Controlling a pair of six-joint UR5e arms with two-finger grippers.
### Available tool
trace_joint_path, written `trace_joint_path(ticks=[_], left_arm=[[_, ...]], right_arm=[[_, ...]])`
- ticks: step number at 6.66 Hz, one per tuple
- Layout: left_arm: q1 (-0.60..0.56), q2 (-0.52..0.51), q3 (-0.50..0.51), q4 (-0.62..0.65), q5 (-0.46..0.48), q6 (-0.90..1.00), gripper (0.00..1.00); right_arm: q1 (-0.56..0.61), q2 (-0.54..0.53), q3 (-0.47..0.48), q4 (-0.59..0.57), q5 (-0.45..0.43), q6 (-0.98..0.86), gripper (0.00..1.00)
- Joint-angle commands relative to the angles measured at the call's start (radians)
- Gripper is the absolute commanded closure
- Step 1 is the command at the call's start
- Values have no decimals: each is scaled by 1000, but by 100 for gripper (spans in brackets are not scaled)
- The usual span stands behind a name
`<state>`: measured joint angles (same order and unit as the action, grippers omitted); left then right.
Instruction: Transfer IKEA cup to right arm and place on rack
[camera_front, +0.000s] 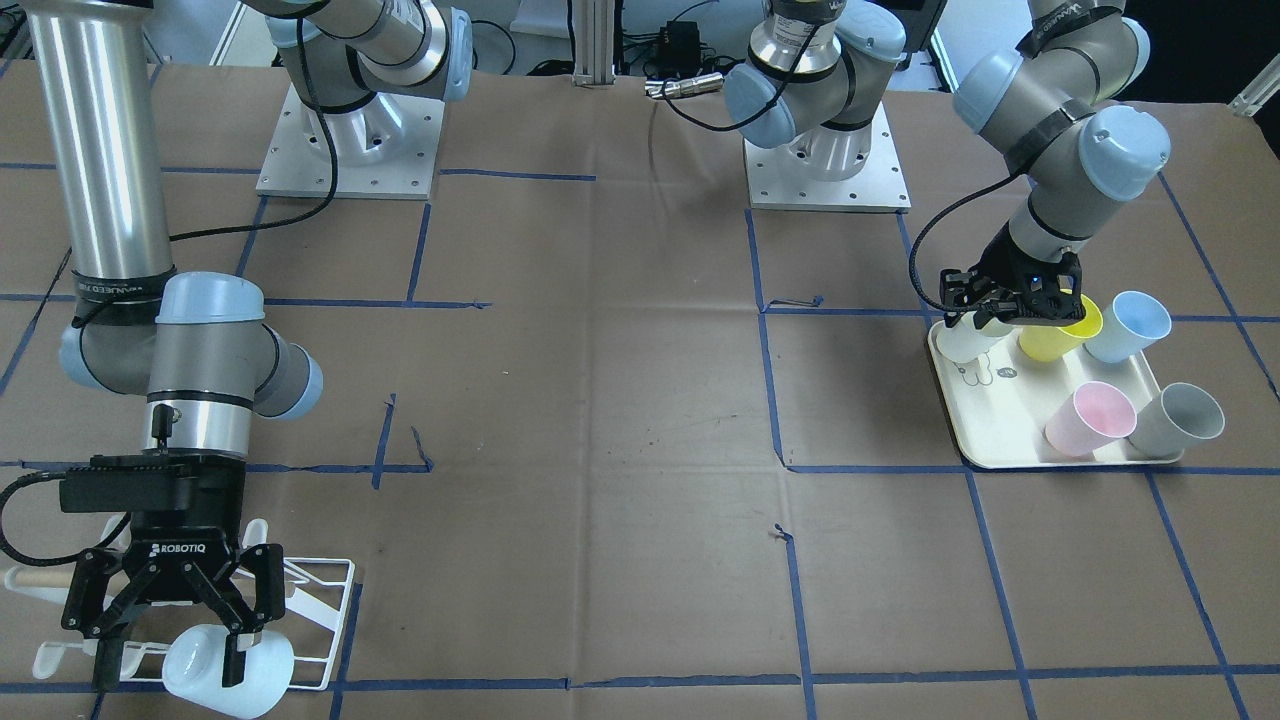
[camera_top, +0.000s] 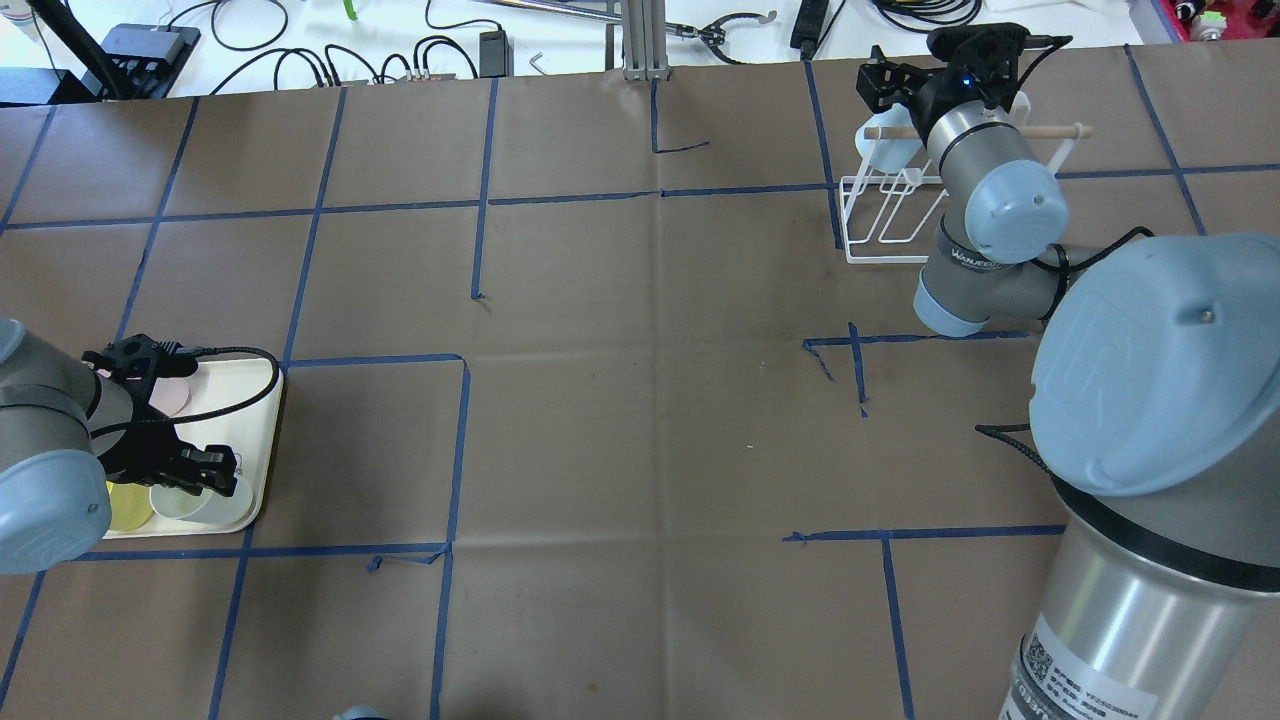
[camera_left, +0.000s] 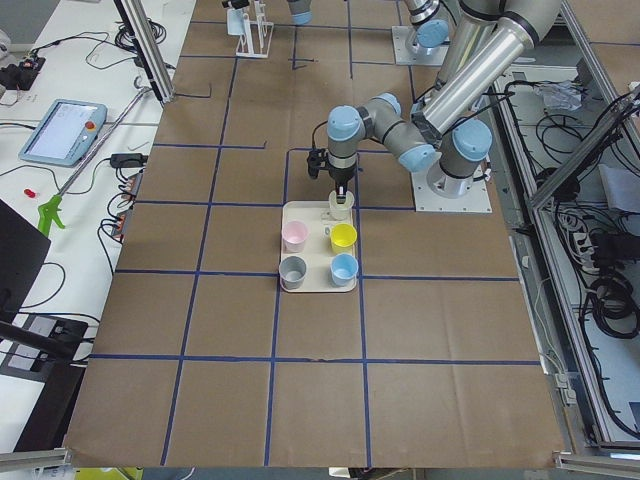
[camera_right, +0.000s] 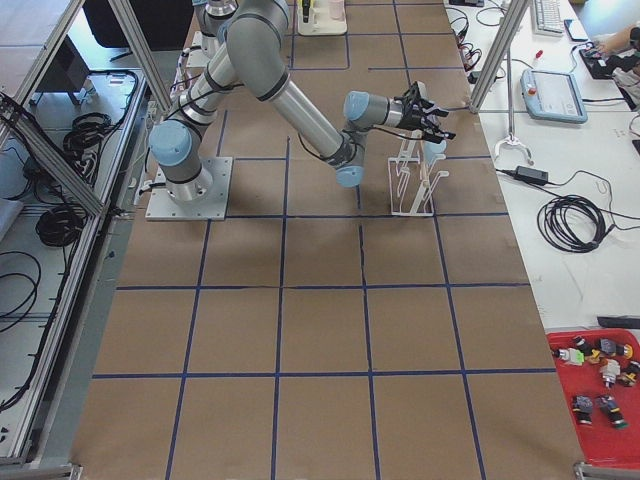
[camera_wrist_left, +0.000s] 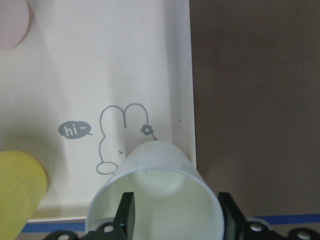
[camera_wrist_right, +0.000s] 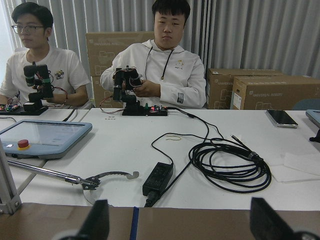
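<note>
A white cup (camera_front: 962, 342) (camera_wrist_left: 155, 200) stands tilted at the corner of the cream bear tray (camera_front: 1010, 440) (camera_wrist_left: 100, 65). My left gripper (camera_front: 985, 318) (camera_top: 205, 470) (camera_wrist_left: 177, 220) straddles its wall, with one finger inside the cup and one outside. My right gripper (camera_front: 168, 665) (camera_wrist_right: 180, 227) hangs open over the white wire rack (camera_front: 320, 620) (camera_top: 880, 225). A pale cup (camera_front: 270, 670) (camera_top: 890, 150) lies tipped on the rack's prongs, with one finger in front of it. The right wrist view shows nothing between the fingers.
Yellow (camera_front: 1060, 335), blue (camera_front: 1130, 325), pink (camera_front: 1090, 415) and grey (camera_front: 1180, 418) cups lie on the tray. The rack's wooden handle (camera_top: 1050, 131) sticks out sideways. Both arm bases (camera_front: 350, 140) stand at the robot's edge of the table. Two operators and cables sit beyond the rack.
</note>
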<state>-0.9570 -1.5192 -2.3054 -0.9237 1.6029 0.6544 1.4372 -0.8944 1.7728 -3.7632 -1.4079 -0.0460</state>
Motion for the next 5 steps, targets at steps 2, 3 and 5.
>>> trace_joint_path(ticks=[2, 3, 5], left_arm=[[0, 33, 35, -21, -8, 7, 100], [-14, 86, 82, -105, -8, 5, 100], [-29, 117, 322, -381, -87, 7, 100]], right_arm=[[34, -142, 38, 49, 4, 3, 0], [51, -200, 84, 49, 6, 62, 0], [110, -305, 181, 46, 17, 205, 0]])
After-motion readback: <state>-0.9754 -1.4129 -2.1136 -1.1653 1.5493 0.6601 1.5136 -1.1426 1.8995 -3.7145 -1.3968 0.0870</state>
